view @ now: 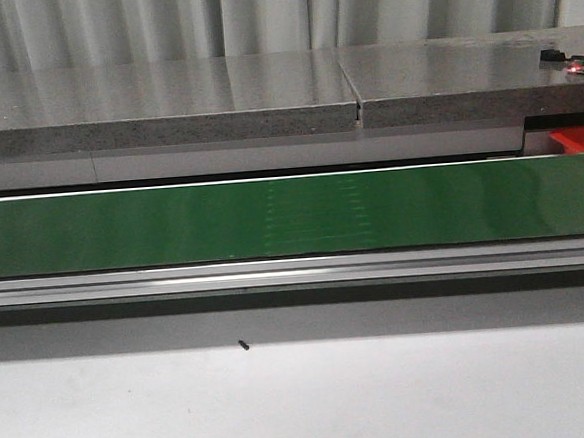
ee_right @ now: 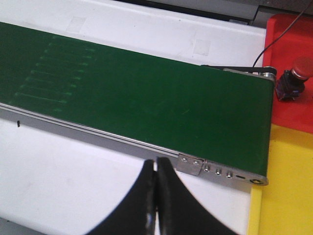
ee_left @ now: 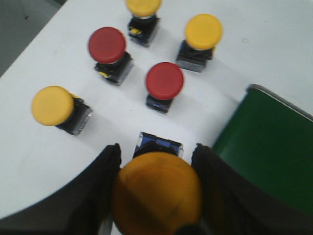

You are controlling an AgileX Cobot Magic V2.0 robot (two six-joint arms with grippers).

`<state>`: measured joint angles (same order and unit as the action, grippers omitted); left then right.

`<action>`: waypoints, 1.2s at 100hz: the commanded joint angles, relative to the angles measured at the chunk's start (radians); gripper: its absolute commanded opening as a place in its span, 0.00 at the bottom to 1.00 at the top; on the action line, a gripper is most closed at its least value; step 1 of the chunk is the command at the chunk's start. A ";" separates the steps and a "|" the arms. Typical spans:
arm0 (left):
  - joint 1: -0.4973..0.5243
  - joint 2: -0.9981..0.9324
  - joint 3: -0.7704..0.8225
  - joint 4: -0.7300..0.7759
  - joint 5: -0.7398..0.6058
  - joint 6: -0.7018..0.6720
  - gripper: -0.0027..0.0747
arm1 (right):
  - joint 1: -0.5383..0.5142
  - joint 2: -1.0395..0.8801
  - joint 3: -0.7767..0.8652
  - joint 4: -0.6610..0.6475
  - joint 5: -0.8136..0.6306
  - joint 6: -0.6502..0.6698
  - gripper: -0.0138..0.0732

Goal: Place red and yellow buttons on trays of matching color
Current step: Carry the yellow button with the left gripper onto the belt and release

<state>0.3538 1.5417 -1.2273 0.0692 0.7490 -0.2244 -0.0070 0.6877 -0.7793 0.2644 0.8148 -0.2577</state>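
1. Two claws show only in their own wrist views; the front view shows just the green conveyor belt [view: 292, 216] running across the white surface [view: 305, 399].
2. The left claw [ee_left: 155, 196] is clamped on a yellow button [ee_left: 156, 193], with a dark finger against each side of its cap.
3. Five more buttons stand on the white surface beyond the held one: a near red button [ee_left: 165, 81], a far red button [ee_left: 107, 45], and three yellow buttons [ee_left: 52, 105] [ee_left: 203, 32] [ee_left: 143, 6].
4. The right claw [ee_right: 156, 196] has its fingers pressed together on nothing, over the surface just beside the belt's metal rail.
5. At the belt's end lie a red tray [ee_right: 288, 73], carrying one red-capped button [ee_right: 293, 78], and a yellow tray [ee_right: 286, 196].
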 commanded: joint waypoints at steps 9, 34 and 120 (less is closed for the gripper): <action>-0.095 -0.046 -0.028 -0.042 -0.001 0.069 0.14 | 0.002 -0.001 -0.024 0.006 -0.064 -0.002 0.08; -0.187 -0.037 -0.028 -0.042 -0.004 0.069 0.14 | 0.002 -0.001 -0.024 0.006 -0.064 -0.002 0.08; -0.215 0.079 -0.021 -0.103 -0.004 0.146 0.34 | 0.002 -0.001 -0.024 0.006 -0.064 -0.002 0.08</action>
<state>0.1447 1.6588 -1.2253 -0.0145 0.7808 -0.0974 -0.0070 0.6877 -0.7793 0.2644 0.8148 -0.2577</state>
